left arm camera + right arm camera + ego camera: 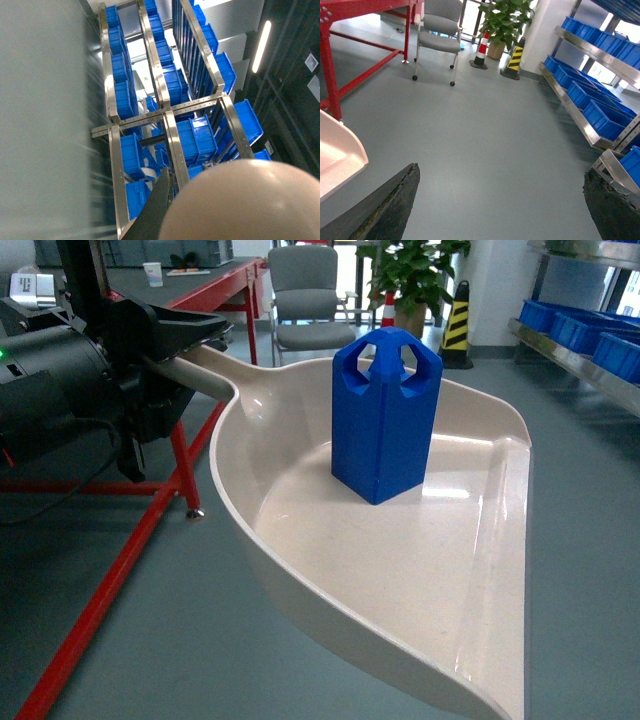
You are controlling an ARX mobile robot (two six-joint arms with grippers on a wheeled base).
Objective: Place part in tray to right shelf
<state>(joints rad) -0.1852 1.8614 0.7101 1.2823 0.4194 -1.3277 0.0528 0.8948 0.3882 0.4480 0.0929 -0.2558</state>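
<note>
Grey floor beneath tray-bearing left gripper.

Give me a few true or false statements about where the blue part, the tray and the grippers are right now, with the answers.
1. The part stands upright in the tray. True.
2. The tray rests on the floor. False: it is held up in the air by its handle, at the left gripper.
3. The right gripper holds nothing, with its jaws apart. True.
4. The part is already on the right shelf. False: it is in the tray, apart from the shelf.
5. The shelf holds red crates. False: they are blue.
</note>
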